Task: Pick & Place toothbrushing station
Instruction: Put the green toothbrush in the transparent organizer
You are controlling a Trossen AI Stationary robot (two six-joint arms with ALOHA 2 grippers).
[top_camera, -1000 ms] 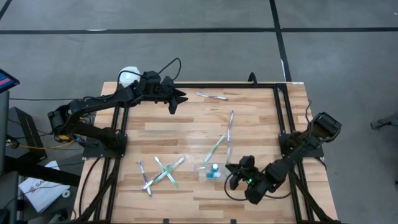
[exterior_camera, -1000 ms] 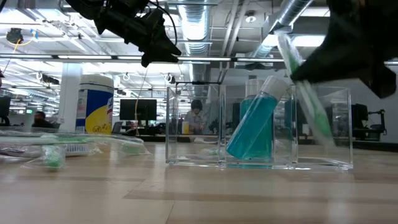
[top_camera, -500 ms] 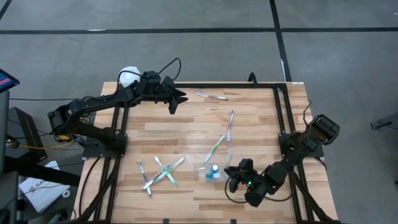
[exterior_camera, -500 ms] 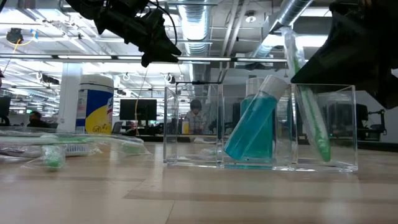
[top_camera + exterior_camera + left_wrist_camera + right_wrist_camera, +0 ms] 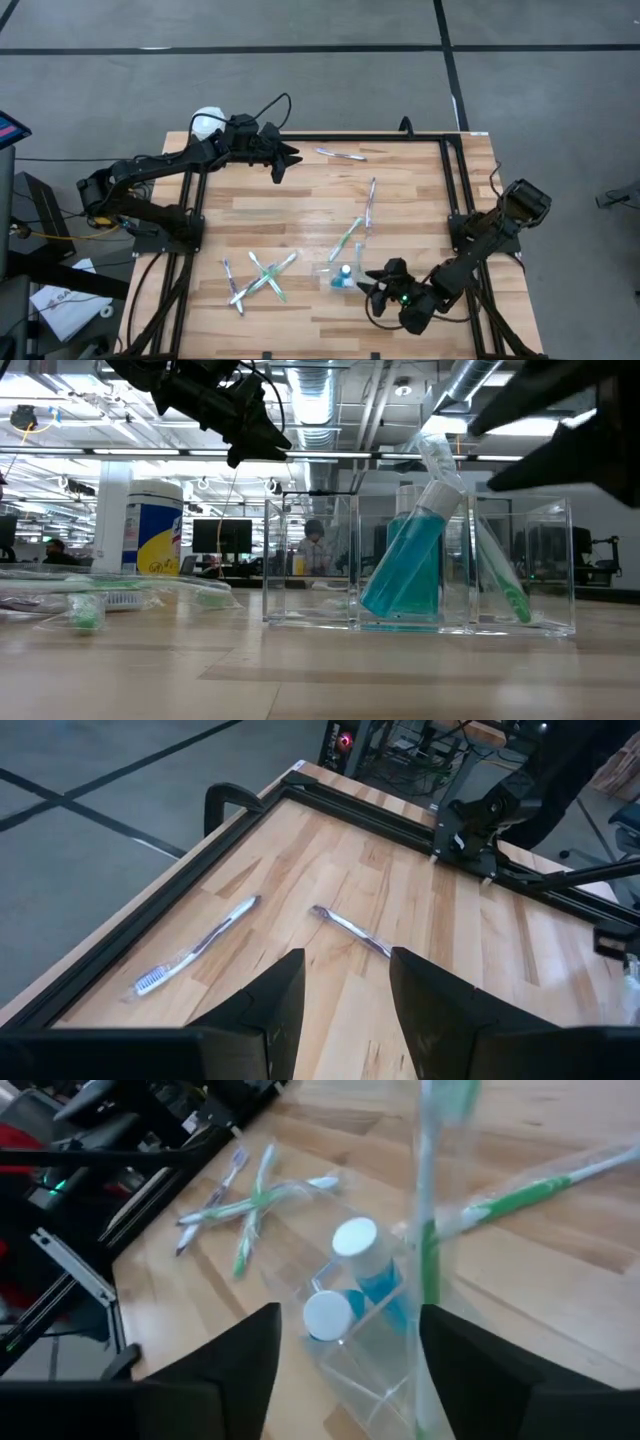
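Left gripper (image 5: 291,155) is seen hovering over the far-left part of the pale wooden table (image 5: 420,200), well apart from the clear plastic compartmented holder (image 5: 418,565); its two fingers (image 5: 270,1005) are held parted with nothing between them, and that arm is judged to be waiting, stretched high across the table's corner. Several wrapped toothbrushes (image 5: 255,278) are left lying loose to the left of the holder, and more lie beyond it toward the far edge. Beside the holder, the white canister with a yellow label (image 5: 155,525) is seen standing farther off.

Within the holder, two teal-blue tubes with white caps (image 5: 345,1270) are leaned in the middle compartment, and a green-headed wrapped toothbrush (image 5: 497,575) is propped at a slant in the end compartment.

Right gripper (image 5: 378,285) is positioned just beside the holder, low over the near edge of the table, its arm folded back toward the right rail; its fingers are spread, and the green toothbrush is not pinched. The release is judged done. A straight, slow withdrawal upward is advised, so that the protruding handle is not caught and the light holder is not tipped.
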